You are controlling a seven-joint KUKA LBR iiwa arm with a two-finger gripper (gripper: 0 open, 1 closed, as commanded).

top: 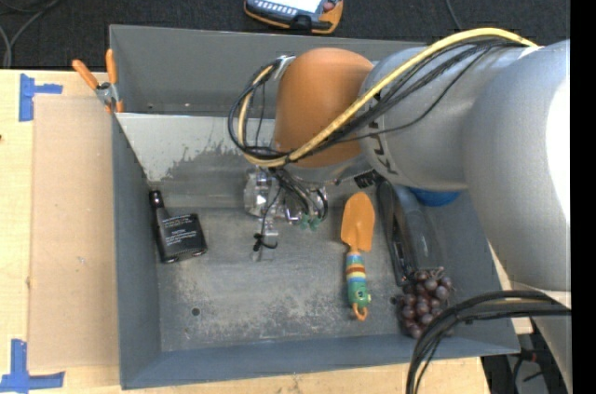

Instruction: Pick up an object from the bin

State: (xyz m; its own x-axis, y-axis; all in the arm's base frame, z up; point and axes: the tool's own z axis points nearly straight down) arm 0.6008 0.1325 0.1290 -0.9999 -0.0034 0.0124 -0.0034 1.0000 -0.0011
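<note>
My gripper (264,241) hangs below the orange wrist cover, over the bare floor in the middle of the bin, with nothing seen in it. To its left lies a small black flask-like bottle (178,234) with a label, flat on the floor and apart from the gripper. On the right lies an orange toy shovel (358,232) with a striped, many-coloured handle pointing toward the bin's front.
A bunch of dark purple grapes (424,297) sits in the front right corner. A long black tool (407,241) lies along the right wall, and a blue thing (434,195) peeks out from under the arm. The arm covers the back right of the bin.
</note>
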